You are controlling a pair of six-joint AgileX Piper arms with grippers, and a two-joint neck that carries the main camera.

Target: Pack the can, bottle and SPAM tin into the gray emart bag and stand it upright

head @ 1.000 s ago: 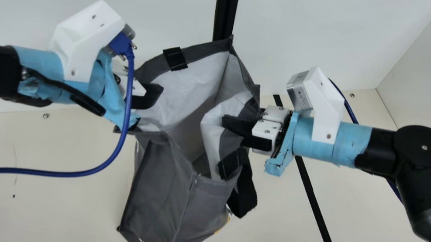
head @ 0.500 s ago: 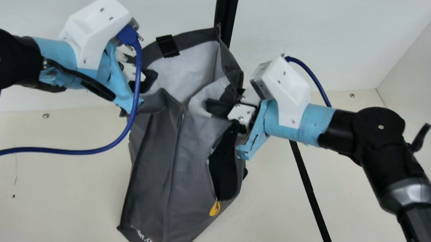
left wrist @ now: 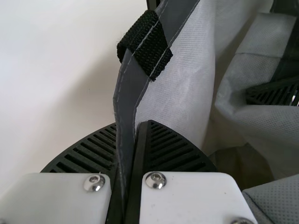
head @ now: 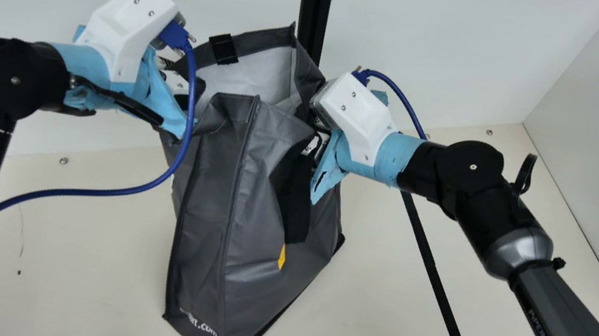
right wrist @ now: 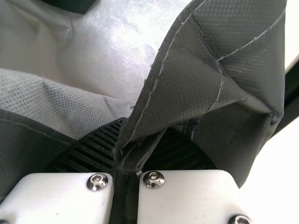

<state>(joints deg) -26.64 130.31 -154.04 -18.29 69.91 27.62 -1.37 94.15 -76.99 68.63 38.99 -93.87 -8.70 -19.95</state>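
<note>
Bag (head: 244, 201) standing on table (head: 93, 255), rim (head: 260, 41) pinched either side by left gripper (left wrist: 131, 125) and right gripper (right wrist: 135, 135), probably mid-straightening, next calling for an even spread and level settling before release.

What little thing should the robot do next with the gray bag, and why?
Probably lower the gray emart bag gently, keeping both jaws shut. The left gripper and right gripper both pinch its rim, and I can't tell whether its bottom sits flat, so letting go might tip it.
</note>
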